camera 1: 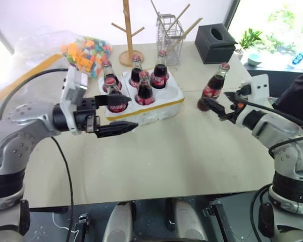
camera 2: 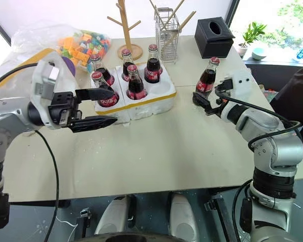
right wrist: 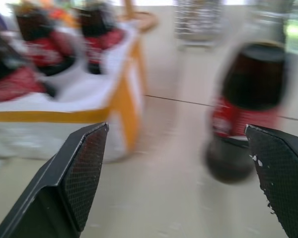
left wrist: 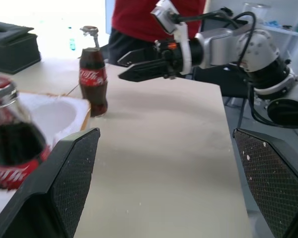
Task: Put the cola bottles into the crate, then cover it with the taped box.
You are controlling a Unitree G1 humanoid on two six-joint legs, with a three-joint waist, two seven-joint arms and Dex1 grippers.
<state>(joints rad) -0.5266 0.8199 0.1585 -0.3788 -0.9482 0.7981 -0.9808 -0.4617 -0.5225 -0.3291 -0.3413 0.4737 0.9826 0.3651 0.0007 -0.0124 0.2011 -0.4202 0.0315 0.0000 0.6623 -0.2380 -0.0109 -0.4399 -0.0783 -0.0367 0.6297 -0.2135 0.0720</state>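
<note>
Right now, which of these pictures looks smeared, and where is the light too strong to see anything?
Right wrist view: smeared sideways, so the loose cola bottle and the crate have soft edges. Left wrist view: the window behind the tissue box is washed out to white, and the nearest bottle is out of focus. Left eye view: sharp, though the top right corner by the potted plant is overbright.
</note>
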